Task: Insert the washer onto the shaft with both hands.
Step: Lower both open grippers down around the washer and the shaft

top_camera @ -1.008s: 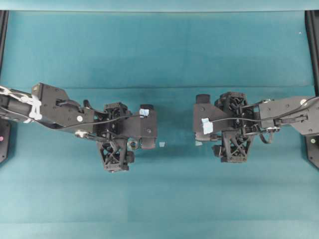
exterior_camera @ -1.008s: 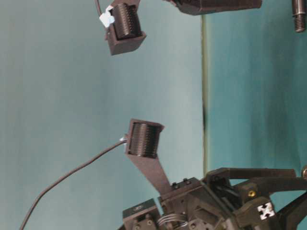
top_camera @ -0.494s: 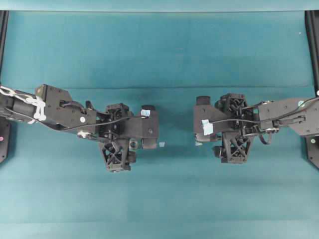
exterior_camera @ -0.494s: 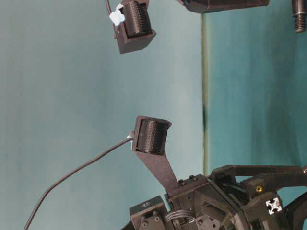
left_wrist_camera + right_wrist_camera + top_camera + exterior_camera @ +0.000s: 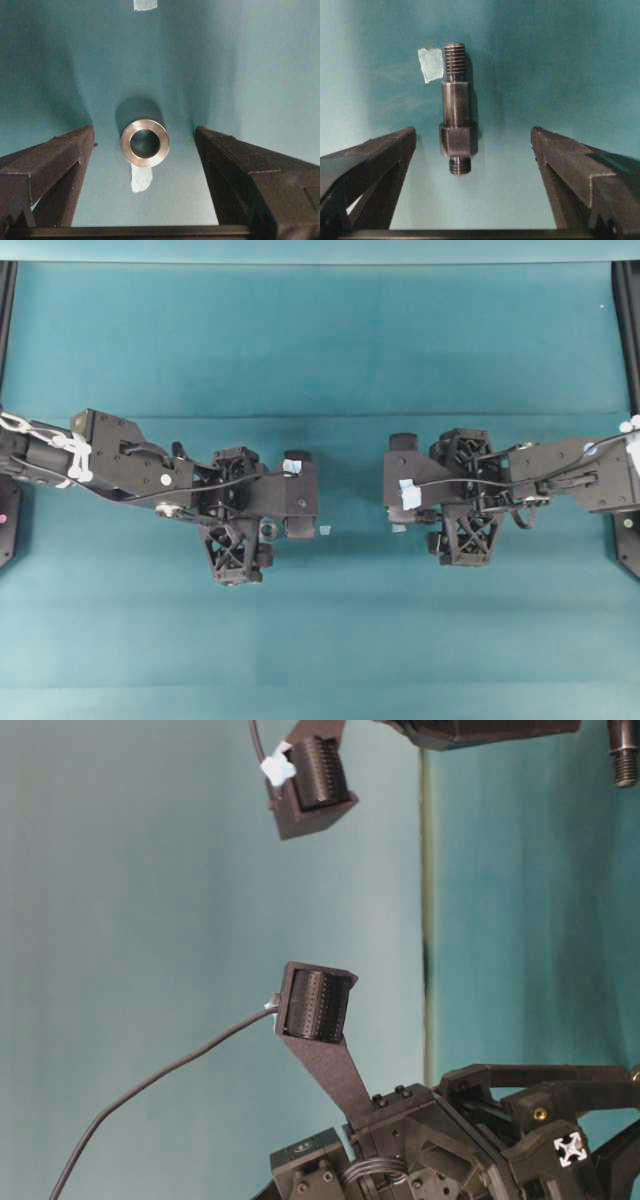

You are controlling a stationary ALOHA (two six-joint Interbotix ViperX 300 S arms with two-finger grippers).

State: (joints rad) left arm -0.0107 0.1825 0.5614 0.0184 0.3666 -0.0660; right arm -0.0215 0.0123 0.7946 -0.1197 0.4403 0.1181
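Observation:
The washer (image 5: 145, 142), a thick silvery ring with its hole facing up, stands on the teal cloth partly over a scrap of tape. It lies below the wide gap of my open left gripper (image 5: 144, 129), touching neither finger. From overhead the washer (image 5: 267, 530) shows just beside the left gripper (image 5: 297, 495). The shaft (image 5: 456, 107), dark and stepped with threaded ends, lies flat under my open right gripper (image 5: 473, 129), left of the midline and clear of both fingers. In the table-level view one end of the shaft (image 5: 623, 750) shows. The right gripper (image 5: 402, 485) partly hides it from overhead.
A pale tape square (image 5: 324, 530) lies between the two grippers and another (image 5: 398, 528) sits by the right gripper, next to the shaft's far thread. Black frame rails (image 5: 628, 300) run along both table sides. Teal cloth (image 5: 320, 640) covers the table.
The right gripper has come down toward the table and edged slightly left. The left gripper shifted a little right and lower early on, then stayed still. Both stay open.

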